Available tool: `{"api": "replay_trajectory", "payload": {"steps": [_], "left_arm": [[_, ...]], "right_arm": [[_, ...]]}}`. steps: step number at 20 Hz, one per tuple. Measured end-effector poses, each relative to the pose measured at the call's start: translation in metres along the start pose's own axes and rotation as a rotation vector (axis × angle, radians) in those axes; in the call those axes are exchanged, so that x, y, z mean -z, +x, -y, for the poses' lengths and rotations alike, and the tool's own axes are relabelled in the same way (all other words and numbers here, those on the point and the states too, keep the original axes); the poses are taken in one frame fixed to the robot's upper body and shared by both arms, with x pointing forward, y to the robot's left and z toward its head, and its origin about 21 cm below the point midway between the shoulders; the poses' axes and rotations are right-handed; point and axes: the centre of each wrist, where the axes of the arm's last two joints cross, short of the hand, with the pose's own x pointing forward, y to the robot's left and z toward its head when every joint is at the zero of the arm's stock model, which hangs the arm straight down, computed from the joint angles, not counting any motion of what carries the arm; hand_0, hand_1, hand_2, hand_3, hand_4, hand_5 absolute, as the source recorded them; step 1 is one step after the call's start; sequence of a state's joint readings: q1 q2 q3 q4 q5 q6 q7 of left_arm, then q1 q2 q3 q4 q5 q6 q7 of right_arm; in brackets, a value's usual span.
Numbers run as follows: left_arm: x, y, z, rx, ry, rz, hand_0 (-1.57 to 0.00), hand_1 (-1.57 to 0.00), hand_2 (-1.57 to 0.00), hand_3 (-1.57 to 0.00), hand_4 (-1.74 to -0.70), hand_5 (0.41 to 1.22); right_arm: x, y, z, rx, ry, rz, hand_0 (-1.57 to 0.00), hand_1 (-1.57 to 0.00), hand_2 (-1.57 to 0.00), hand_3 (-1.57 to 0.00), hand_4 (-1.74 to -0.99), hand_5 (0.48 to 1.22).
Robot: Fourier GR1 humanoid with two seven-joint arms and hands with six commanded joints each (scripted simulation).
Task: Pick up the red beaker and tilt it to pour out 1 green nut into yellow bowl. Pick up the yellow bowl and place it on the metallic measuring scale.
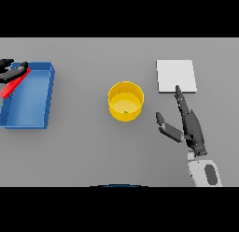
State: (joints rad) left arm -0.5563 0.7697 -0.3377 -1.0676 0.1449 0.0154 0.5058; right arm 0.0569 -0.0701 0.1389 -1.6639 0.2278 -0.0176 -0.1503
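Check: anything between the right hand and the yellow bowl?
Nothing. In the head view, only bare grey table separates the right hand from the yellow bowl; the hand's fingers are straight and it holds nothing.

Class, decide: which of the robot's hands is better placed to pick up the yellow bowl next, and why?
The right hand: it lies open just beside the yellow bowl, near the scale. The left hand is far off at the blue tray, on the red beaker.

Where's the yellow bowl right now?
In the head view the yellow bowl stands upright mid-table, between the blue tray on its left and the right hand, with the metallic scale up to its right.
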Motion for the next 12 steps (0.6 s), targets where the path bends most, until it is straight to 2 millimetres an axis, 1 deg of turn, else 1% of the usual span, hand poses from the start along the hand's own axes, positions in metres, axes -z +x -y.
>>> {"api": "replay_trajectory", "payload": {"steps": [3,4,5,6,7,8,10,11,12], "left_arm": [[0.002,-0.002,0.004,0.024,0.027,0.013,-0.10,-0.09,-0.09,-0.09,-0.78,0.631],[0.000,-0.003,0.003,0.028,0.039,0.039,-0.08,-0.07,-0.07,-0.07,-0.78,0.631],[0.002,0.001,0.002,0.022,0.046,0.048,-0.06,-0.06,-0.06,-0.06,-0.78,0.633],[0.001,0.004,0.005,0.003,0.050,0.077,-0.05,-0.05,-0.04,-0.05,-0.78,0.635],[0.000,0.006,0.003,-0.014,0.060,0.099,-0.04,-0.04,-0.03,-0.04,-0.78,0.644],[0.001,0.005,0.003,-0.041,0.056,0.117,-0.03,-0.03,-0.03,-0.03,-0.79,0.652],[0.000,0.008,0.008,-0.067,0.045,0.143,-0.02,-0.02,-0.02,-0.02,-0.80,0.661],[0.000,0.008,0.014,-0.078,0.044,0.143,-0.02,-0.01,-0.01,-0.01,-0.80,0.666],[-0.002,0.007,0.014,-0.078,0.043,0.147,-0.01,-0.01,-0.01,-0.01,-0.80,0.673]], "right_arm": [[-0.002,0.000,-0.003,-0.018,-0.001,-0.002,0.00,0.00,0.00,0.00,-1.154,0.657],[0.003,0.000,-0.004,-0.024,-0.003,-0.024,0.00,0.00,0.00,0.00,-1.144,0.644],[0.003,0.003,-0.004,-0.029,-0.005,-0.021,0.00,0.00,0.00,0.00,-1.131,0.631],[0.004,0.003,-0.003,-0.079,-0.005,-0.063,0.00,0.00,0.00,0.00,-1.115,0.638],[0.009,0.007,-0.003,-0.100,0.024,-0.041,0.00,0.00,0.00,0.00,-1.087,0.649],[0.015,0.012,0.000,-0.131,0.065,-0.004,0.00,0.00,0.00,0.00,-1.080,0.662],[0.026,0.014,0.005,-0.215,0.177,0.007,0.00,0.00,0.00,0.00,-1.103,0.662],[0.029,0.016,0.005,-0.293,0.229,0.014,0.00,0.00,0.00,0.00,-1.122,0.649],[0.035,0.021,0.007,-0.388,0.269,0.030,0.00,0.00,0.00,0.00,-1.128,0.637]]}}
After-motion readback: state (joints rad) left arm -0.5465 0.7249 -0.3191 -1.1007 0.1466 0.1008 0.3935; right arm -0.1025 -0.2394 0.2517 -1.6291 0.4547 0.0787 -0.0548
